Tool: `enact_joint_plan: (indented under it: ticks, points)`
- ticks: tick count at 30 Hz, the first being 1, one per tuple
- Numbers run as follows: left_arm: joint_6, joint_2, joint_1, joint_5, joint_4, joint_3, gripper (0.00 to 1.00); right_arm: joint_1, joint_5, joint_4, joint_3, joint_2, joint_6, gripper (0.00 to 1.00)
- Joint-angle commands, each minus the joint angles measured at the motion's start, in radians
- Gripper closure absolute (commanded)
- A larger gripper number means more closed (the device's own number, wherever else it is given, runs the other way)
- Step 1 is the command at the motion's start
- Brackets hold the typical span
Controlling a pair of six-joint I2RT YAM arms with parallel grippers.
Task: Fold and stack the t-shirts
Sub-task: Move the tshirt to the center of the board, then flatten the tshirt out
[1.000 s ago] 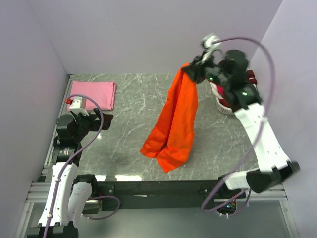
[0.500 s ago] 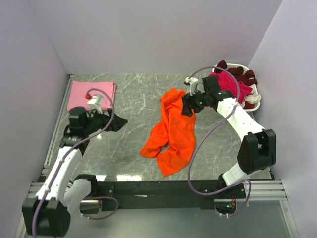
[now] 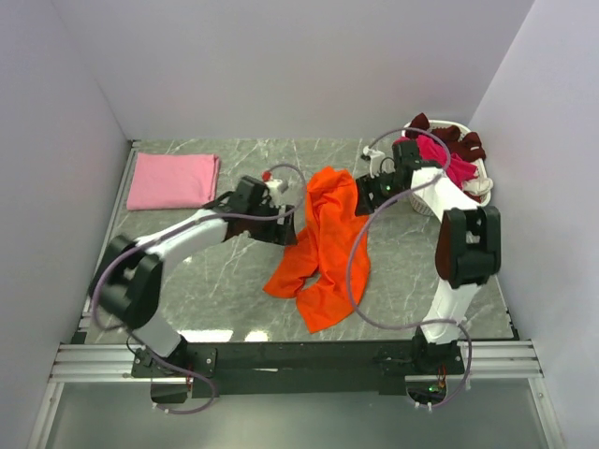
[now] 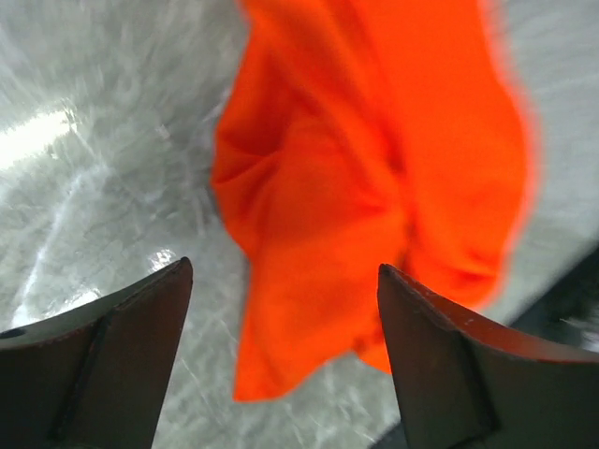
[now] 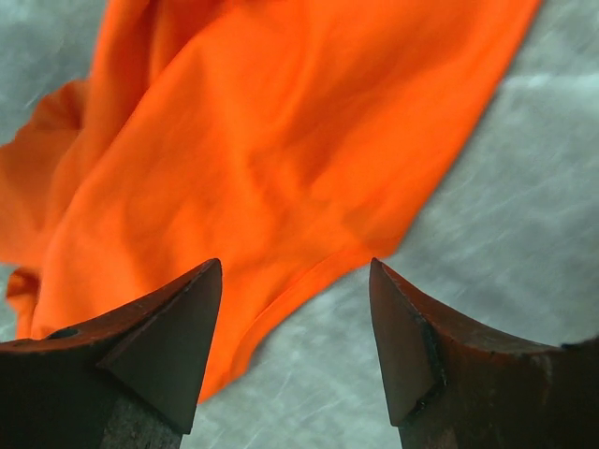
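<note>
On grey marbled desk point(image 3: 234, 285), lilac walls point(image 3: 281, 65) around, orange t-shirt point(image 3: 329, 248) crumpled between left hand point(image 3: 292, 230) and right hand point(image 3: 361, 195), both low, jaws apart, empty.

**Table Layout**

Crumpled t-shirt point(image 3: 323, 248) mid-table point(image 3: 225, 290), between left gripper point(image 3: 288, 223) on its left and right gripper point(image 3: 363, 195) at its far right edge. Folded t-shirt point(image 3: 173, 181) flat in far left corner. Basket point(image 3: 483, 184) in far right corner, holding heaped t-shirts point(image 3: 435, 148).

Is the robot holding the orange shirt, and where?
Nothing is held: the left tool and right tool are open over the loose orange t-shirt.
</note>
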Motion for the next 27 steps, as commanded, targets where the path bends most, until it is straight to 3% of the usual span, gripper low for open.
enact_joint_plan:
  ticks: [1, 9, 17, 20, 25, 27]
  points:
    - [0.022, 0.132, -0.051, -0.178, -0.111, 0.089, 0.16, -0.007, 0.04, -0.032, 0.162, 0.102, -0.001, 0.3]
    - [0.009, 0.248, -0.097, -0.188, -0.14, 0.142, 0.21, 0.012, 0.191, -0.102, 0.578, 0.443, 0.224, 0.38]
    - [0.014, 0.267, -0.1, -0.128, -0.151, 0.14, 0.39, 0.037, 0.249, -0.061, 0.685, 0.582, 0.314, 0.38]
    - [0.012, 0.259, -0.1, -0.077, -0.14, 0.125, 0.44, 0.042, 0.249, -0.131, 0.809, 0.641, 0.315, 0.43]
    - [0.008, 0.262, -0.1, -0.025, -0.119, 0.102, 0.51, 0.051, 0.226, -0.171, 0.845, 0.665, 0.304, 0.48]
    - [0.008, 0.268, -0.1, -0.017, -0.117, 0.102, 0.59, 0.052, 0.218, -0.177, 0.848, 0.668, 0.301, 0.55]
